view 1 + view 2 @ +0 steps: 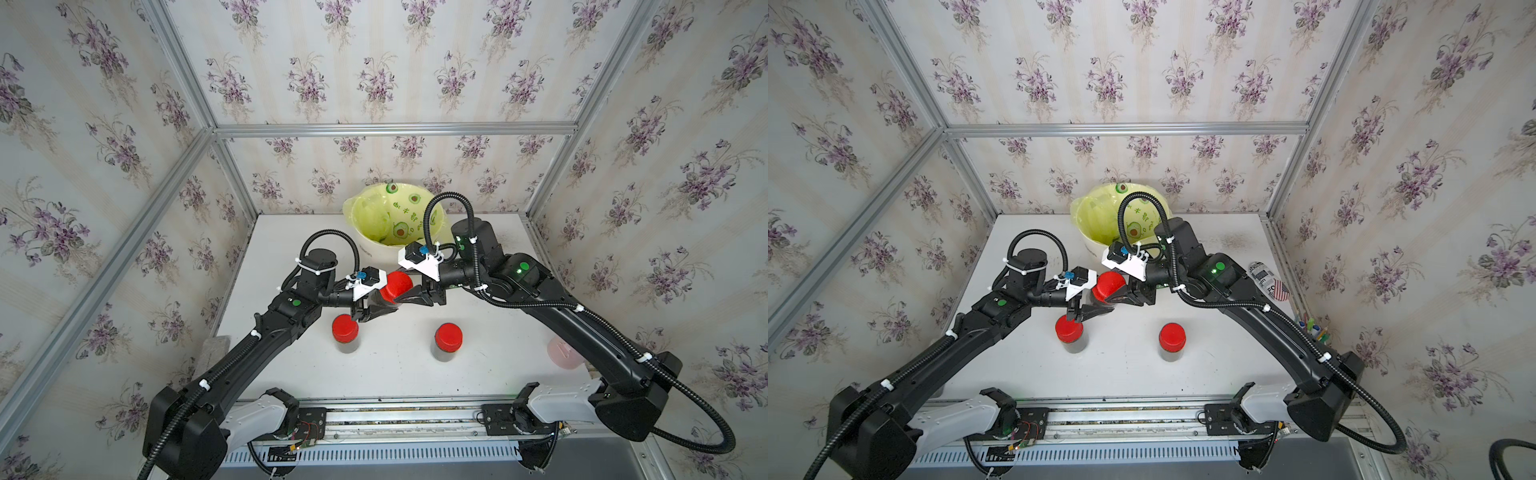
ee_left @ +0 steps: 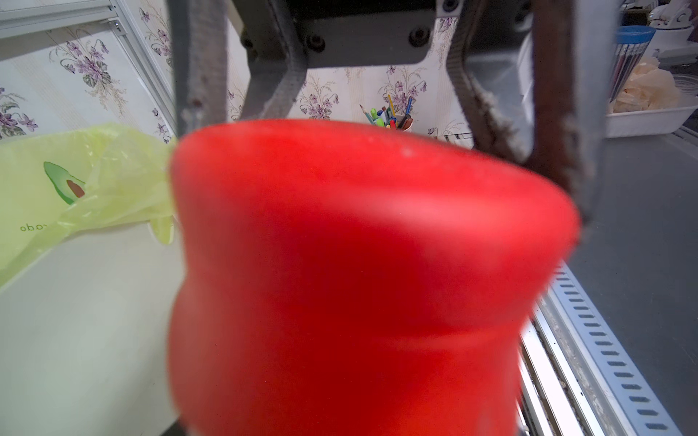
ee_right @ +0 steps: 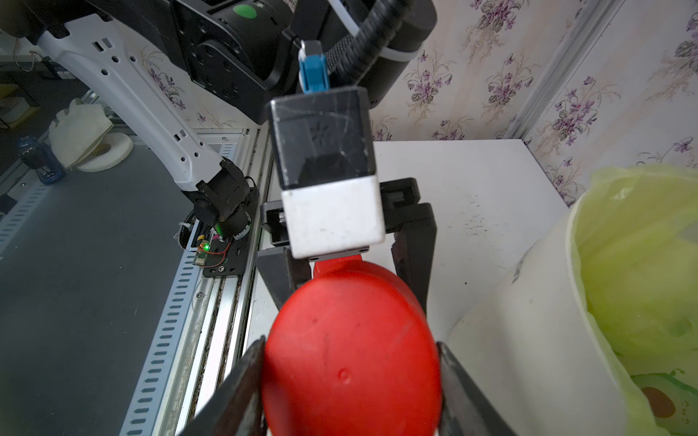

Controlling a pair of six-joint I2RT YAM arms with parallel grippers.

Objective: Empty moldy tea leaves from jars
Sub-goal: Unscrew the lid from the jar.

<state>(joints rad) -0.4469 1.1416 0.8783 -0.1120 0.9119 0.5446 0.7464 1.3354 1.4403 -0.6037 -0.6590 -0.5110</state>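
A clear jar with a red lid (image 1: pixel 397 284) (image 1: pixel 1108 284) hangs tilted above the table's middle, in front of the bin. My left gripper (image 1: pixel 384 311) (image 1: pixel 1096 309) is shut on the jar's body below the lid. My right gripper (image 1: pixel 409 296) (image 3: pixel 349 351) is shut on the lid, one finger pressed to each side. In the left wrist view the lid (image 2: pixel 359 264) hides my own jaws. Two more jars (image 1: pixel 345 332) (image 1: pixel 448 340) stand upright and capped on the table, with plain pale grey walls.
A white bin with a yellow-green liner (image 1: pixel 365 208) (image 1: pixel 1092 208) stands at the back centre, just behind both grippers. A pink cup (image 1: pixel 563 353) sits at the right edge and a grey block (image 1: pixel 216 347) at the left edge. A printed can (image 1: pixel 1268 280) lies far right.
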